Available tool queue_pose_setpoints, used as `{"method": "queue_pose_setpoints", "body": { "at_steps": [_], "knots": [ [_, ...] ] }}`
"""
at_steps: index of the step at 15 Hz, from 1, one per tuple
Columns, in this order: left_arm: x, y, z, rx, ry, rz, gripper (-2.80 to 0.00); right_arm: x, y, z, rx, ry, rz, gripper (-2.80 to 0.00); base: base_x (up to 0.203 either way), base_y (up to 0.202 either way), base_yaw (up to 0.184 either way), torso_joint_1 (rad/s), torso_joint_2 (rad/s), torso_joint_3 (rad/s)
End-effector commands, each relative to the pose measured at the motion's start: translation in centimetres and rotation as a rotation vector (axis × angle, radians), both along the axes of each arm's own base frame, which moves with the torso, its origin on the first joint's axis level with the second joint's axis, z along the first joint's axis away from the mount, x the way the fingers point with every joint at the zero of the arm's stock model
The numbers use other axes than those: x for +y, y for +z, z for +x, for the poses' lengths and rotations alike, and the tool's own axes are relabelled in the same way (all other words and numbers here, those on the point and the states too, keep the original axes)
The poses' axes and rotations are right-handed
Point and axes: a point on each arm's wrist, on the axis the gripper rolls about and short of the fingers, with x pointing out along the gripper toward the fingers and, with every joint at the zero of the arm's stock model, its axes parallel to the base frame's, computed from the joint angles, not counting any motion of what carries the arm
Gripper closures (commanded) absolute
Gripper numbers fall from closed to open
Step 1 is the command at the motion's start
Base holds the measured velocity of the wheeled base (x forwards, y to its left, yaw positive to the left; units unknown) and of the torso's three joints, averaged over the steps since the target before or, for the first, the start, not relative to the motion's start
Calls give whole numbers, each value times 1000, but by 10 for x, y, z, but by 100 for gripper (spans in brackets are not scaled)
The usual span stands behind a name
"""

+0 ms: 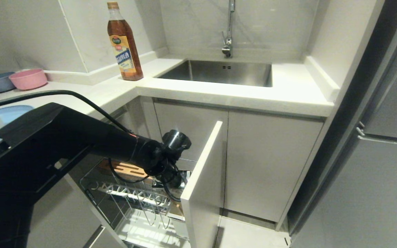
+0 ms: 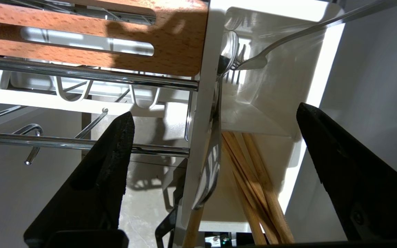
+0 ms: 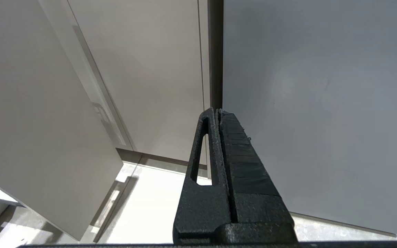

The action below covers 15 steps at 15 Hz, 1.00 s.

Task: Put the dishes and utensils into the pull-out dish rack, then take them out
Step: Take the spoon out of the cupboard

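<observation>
The slim silver metal spoon [image 2: 209,162] with its long handle stands upright in the white plastic cutlery holder [image 2: 271,100] at the right end of the pull-out chrome wire dish rack [image 1: 140,199], leaning on the holder's near wall. Just beside it in the same holder stand the thin light wooden chopsticks [image 2: 257,179], and a silver fork [image 2: 253,62] rests against the far wall.

The spoon will be stiff, light and slippery; polished metal can twist between flat pads, so the handle just above the holder's rim looks the soundest place to pinch it. The chopsticks are light and rigid but may roll apart, so they are best taken as a pair near their upper ends.

The left gripper [image 2: 212,172] hangs directly over the holder, its black fingers [image 2: 105,179] spread wide on either side of the spoon and grasping nothing. Whether either finger touches the holder is hard to judge from this angle.

To the left lie the rack's slotted light-wood strip [image 2: 171,41] and upright prongs [image 1: 143,203]. The light-blue plate [image 1: 12,112] is on the counter, far left.

The right gripper [image 3: 219,144] is parked low near the cabinets, fingers pressed together and empty.
</observation>
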Motion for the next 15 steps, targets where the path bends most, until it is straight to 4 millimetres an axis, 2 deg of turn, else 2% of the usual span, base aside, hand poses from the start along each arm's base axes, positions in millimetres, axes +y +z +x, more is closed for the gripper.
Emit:
{"method": "queue_pose_setpoints", "body": {
  "at_steps": [1,13,14,15],
  "knots": [
    [0,-2,0,7,3,4,-280,0,0,0,0,0,-1,0,0,0,0,0,0,0],
    [0,-4,-2,25,0,20,-280,0,0,0,0,0,1,0,0,0,0,0,0,0],
    [0,-3,-2,22,1,18,0,0,0,0,0,0,1,0,0,0,0,0,0,0],
    [-1,-3,-2,21,2,20,0,0,0,0,0,0,0,0,0,0,0,0,0,0]
  ]
}}
